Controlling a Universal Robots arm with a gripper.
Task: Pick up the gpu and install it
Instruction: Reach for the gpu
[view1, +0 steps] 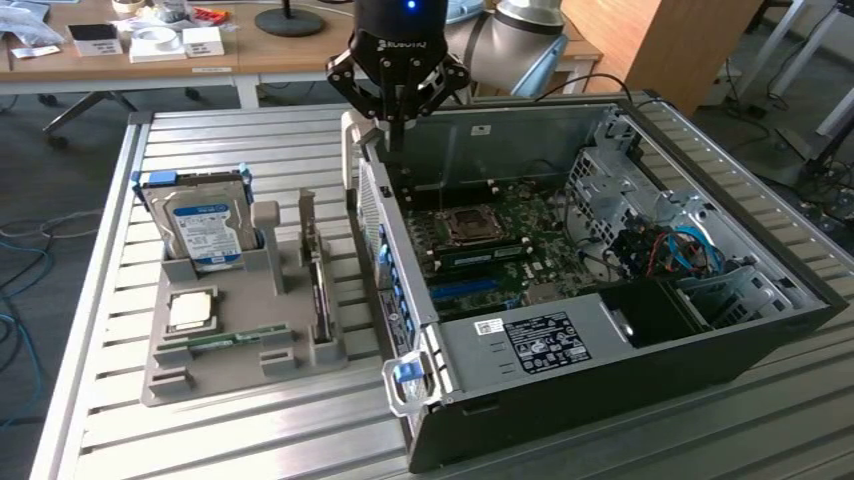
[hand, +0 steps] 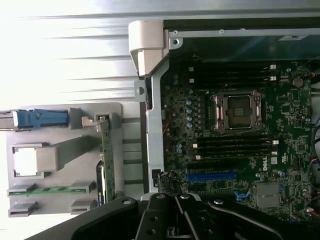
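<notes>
Above the open computer case (view1: 601, 405), near 12 o'clock of the exterior view, the gripper (view1: 396, 140) hangs with its fingers pressed together on nothing. The tips point down at the case wall nearest the tray. The gpu (view1: 318, 285) stands on edge in a slot of the grey tray (view1: 180, 385), at roughly 7 o'clock from the gripper and well apart from it, just beside that case wall. At about 10 o'clock from the card the hard drive (view1: 200, 225) stands upright in its cradle. A CPU (view1: 191, 310) and a memory stick (view1: 227, 338) lie on the tray toward 8 o'clock.

Wrist view: the gripper (hand: 181, 212) is closed and empty near the edge of the motherboard (hand: 290, 130). The gpu (hand: 105, 150) shows edge-on in its tray slot beside the case wall, untouched. The hard drive (hand: 35, 120) sits further off on the same tray.

Handling, my judgement: the card is light and stiff but fragile — a bare board with soldered parts. It is thin, so a pinch across its two faces on the free upper edge, near mid-length, looks the best hold. The metal bracket end is a sturdier alternative. Keep off the connector edge down in the slot. The smooth faces may slip or tilt if the pinch is off-centre.
</notes>
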